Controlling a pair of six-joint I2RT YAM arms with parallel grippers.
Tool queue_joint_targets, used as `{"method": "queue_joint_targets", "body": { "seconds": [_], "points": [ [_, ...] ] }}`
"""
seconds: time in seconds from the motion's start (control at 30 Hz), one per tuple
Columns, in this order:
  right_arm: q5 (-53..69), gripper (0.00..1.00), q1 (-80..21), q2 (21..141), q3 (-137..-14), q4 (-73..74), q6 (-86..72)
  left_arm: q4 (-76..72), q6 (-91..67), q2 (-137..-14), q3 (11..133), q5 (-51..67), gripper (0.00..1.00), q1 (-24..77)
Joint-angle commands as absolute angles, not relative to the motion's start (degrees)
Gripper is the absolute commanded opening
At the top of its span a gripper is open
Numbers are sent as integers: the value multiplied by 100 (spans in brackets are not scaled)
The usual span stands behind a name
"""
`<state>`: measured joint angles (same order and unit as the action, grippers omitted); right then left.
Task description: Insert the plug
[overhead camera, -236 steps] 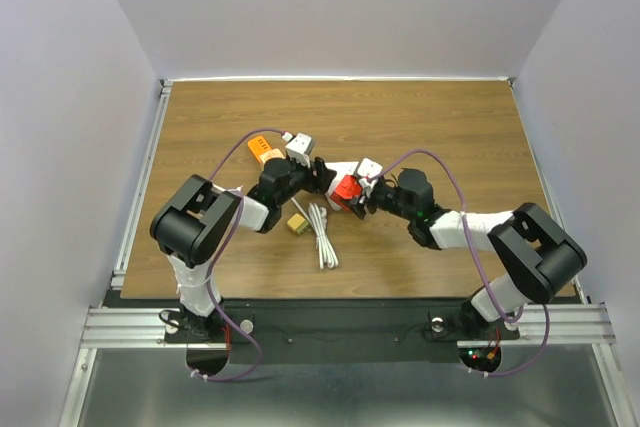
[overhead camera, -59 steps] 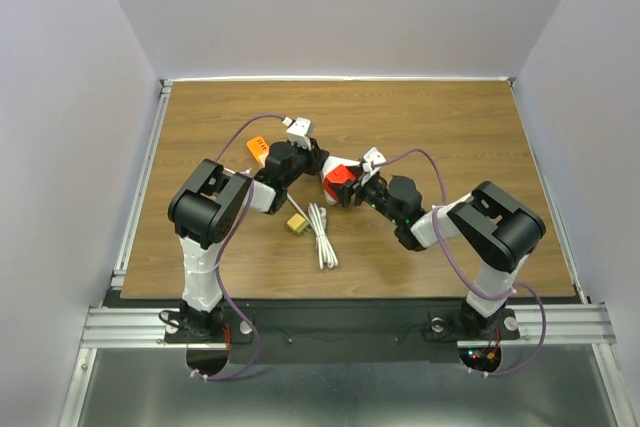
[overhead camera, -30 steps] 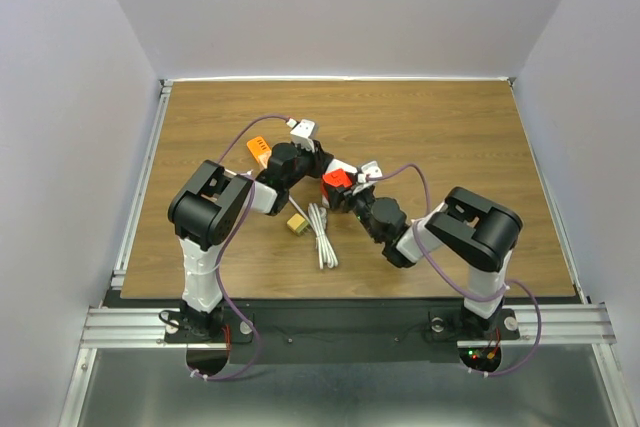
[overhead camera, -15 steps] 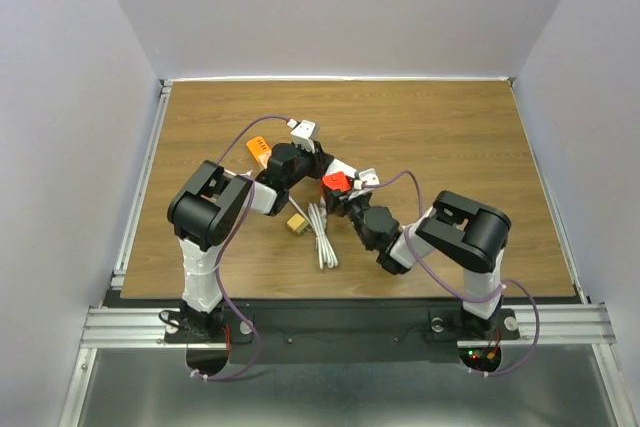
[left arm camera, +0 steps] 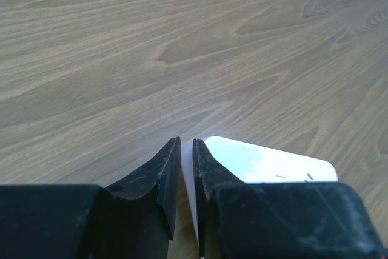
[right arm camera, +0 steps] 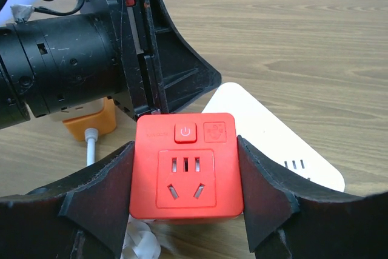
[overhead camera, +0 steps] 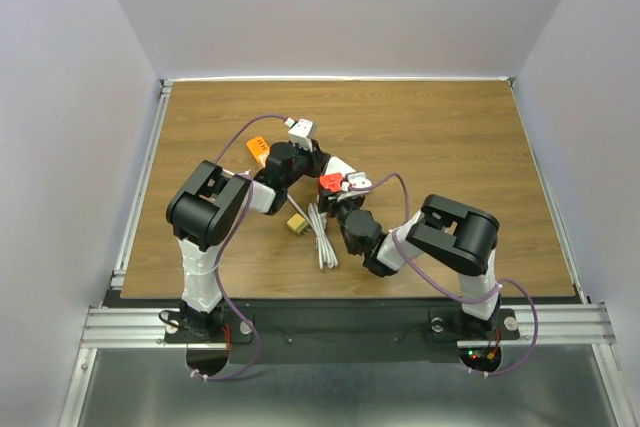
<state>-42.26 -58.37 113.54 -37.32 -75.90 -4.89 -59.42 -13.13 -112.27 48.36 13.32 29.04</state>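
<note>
The red plug cube (right arm camera: 187,166) is gripped by its two sides between the fingers of the right gripper (right arm camera: 187,177). Its socket face and power button are turned to the wrist camera, so its pins (presumably on the hidden far face) cannot be seen. It is held a little left of the middle of the table (overhead camera: 450,137), just beside the white power strip (right arm camera: 285,141) on that strip's near side; whether the two touch cannot be told. Compared with a second ago, the cube is carried slightly further left and the right arm is folded slightly closer in, with its wrist still brought up from the near side. This is judged to be a lining-up of the cube with the strip, with insertion not yet done. The left gripper (left arm camera: 185,150) is closed, its jaws almost together at the strip's edge; a pale sliver is seen between them, but whether the strip is pinched cannot be told. That gripper is crowded just behind the cube and is judged the main obstruction. An orange block (overhead camera: 258,150) is seen further left, and a white cable (overhead camera: 321,232) and a small tan block (overhead camera: 297,224) lie nearer.
</note>
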Motion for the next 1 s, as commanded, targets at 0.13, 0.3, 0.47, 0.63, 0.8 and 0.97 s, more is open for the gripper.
{"method": "queue_joint_targets", "body": {
  "seconds": [0.13, 0.3, 0.47, 0.63, 0.8, 0.97],
  "points": [
    [-4526, 0, -5827, 12682, -3832, -3463, -1002, -5177, -1310, -11188, 4667, 1960, 24, 3243],
    [-4526, 0, -5836, 12814, -4095, -3156, -984, -5185, -1318, -11188, 4649, 1995, 23, 3243],
    [-4483, 0, -5836, 12973, -4254, -2997, -984, -5194, -1318, -11197, 4658, 1978, 23, 3243],
    [-4526, 0, -5836, 12578, -4157, -3006, -1160, -5028, -1301, -11215, 4869, 1854, 23, 3208],
    [-4614, 0, -5792, 11946, -4218, -3006, -1187, -4703, -1248, -10952, 5246, 1600, 36, 3164],
    [-4614, 0, -5722, 11646, -4324, -3006, -1116, -4351, -1143, -10478, 5502, 1144, 65, 3059]
  ]
}}
